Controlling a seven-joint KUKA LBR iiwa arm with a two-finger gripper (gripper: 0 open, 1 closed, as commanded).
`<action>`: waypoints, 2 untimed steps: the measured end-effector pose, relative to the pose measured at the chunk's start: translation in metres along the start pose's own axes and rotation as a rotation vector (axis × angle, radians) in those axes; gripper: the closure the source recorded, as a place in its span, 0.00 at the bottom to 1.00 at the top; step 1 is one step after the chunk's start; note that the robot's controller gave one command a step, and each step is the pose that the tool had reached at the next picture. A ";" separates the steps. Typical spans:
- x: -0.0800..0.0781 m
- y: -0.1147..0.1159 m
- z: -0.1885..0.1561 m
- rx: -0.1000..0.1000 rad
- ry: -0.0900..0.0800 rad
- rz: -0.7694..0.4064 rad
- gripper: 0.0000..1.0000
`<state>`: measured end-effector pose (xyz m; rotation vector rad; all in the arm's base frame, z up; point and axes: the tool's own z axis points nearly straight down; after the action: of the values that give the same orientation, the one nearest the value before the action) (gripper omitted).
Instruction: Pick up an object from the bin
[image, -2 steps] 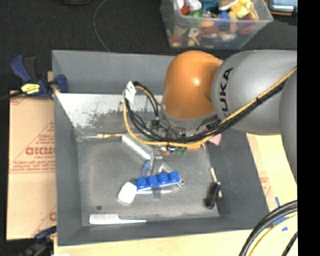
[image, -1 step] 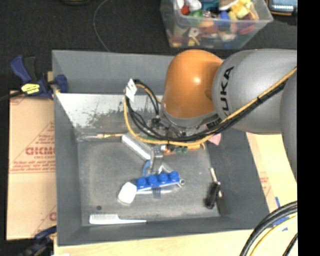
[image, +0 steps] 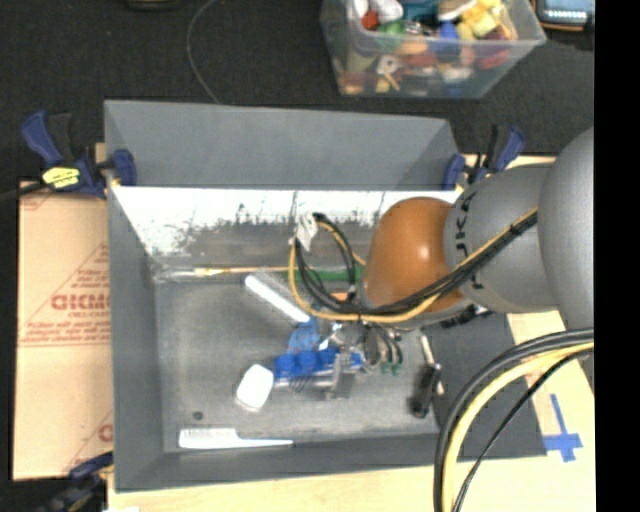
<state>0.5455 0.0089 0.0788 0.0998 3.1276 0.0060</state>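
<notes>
In the grey bin (image: 135, 330), my arm (image: 500, 250) comes from the right; my claw (image: 350, 362) is down mid-floor at a blue plastic thing (image: 298, 366), a small white lump (image: 254, 388) just beside it; claw apart or together, I cannot tell

One blue plastic piece (image: 300, 366), one white rounded block (image: 255, 387), one slanted white bar (image: 275, 297), one flat white strip (image: 235, 437); one black tool (image: 425, 391)

Gripper (image: 345, 362) down at mid-floor of the bin (image: 135, 330).
Blue object (image: 298, 366) right beside it; white capsule-like piece (image: 254, 387) further view-left, white stick (image: 235, 437) along front wall, black tool (image: 424, 391) view-right.
</notes>
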 end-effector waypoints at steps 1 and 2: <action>0.012 0.002 -0.059 -0.001 -0.008 -0.077 0.00; 0.010 0.027 -0.021 -0.001 -0.006 -0.114 0.00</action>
<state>0.5368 0.0360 0.1002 -0.0781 3.1216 0.0057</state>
